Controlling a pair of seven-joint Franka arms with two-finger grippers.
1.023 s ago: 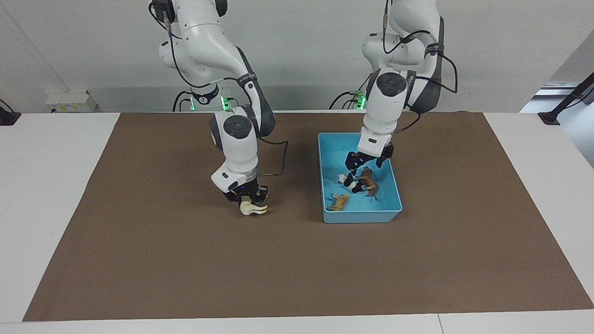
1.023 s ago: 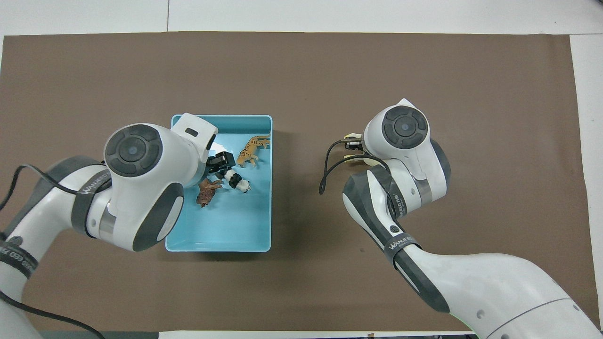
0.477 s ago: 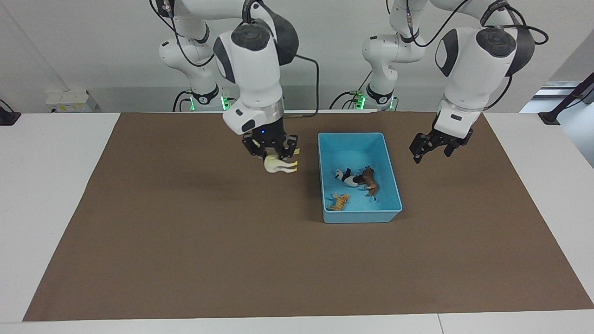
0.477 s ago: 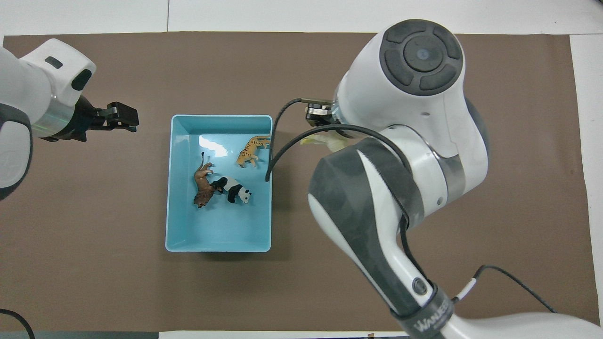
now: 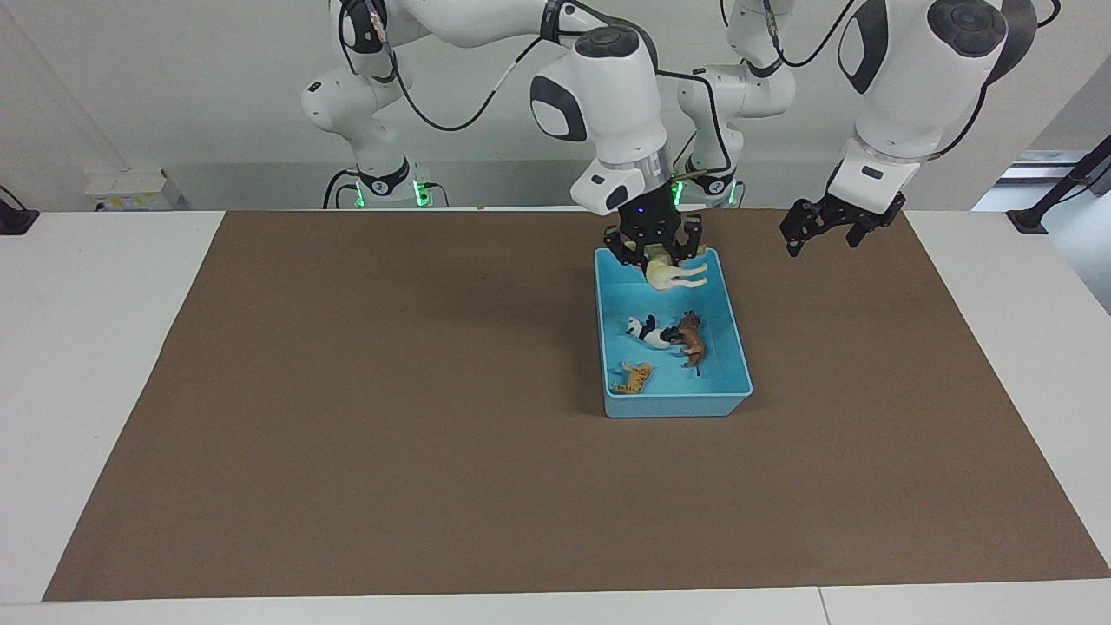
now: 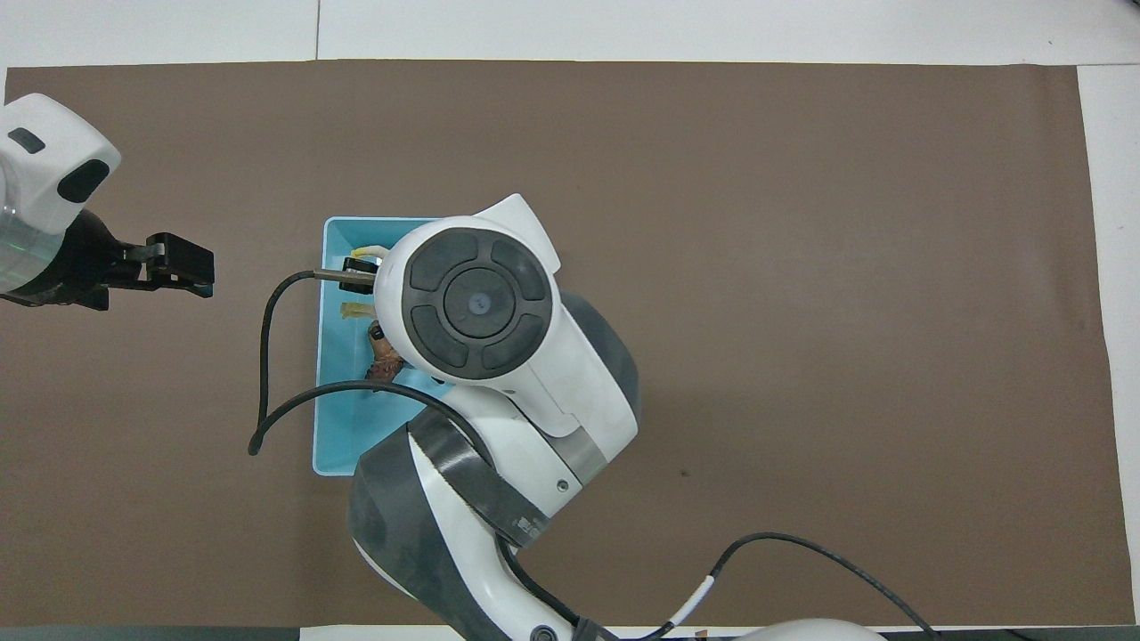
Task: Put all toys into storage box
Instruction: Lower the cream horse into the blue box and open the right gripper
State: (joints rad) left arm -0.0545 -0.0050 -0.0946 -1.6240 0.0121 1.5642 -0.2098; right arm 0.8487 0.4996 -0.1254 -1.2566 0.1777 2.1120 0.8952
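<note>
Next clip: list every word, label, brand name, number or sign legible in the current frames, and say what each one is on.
None can be read in either view.
The storage box and the toys in it carry no print that shows.
The horse, held over the box in the right gripper, shows no marking.
The left gripper, waiting over the brown mat, shows no lettering.

My arms are glossy white with dark grey joint bands and round grey caps; black cables loop beside black end effectors.
</note>
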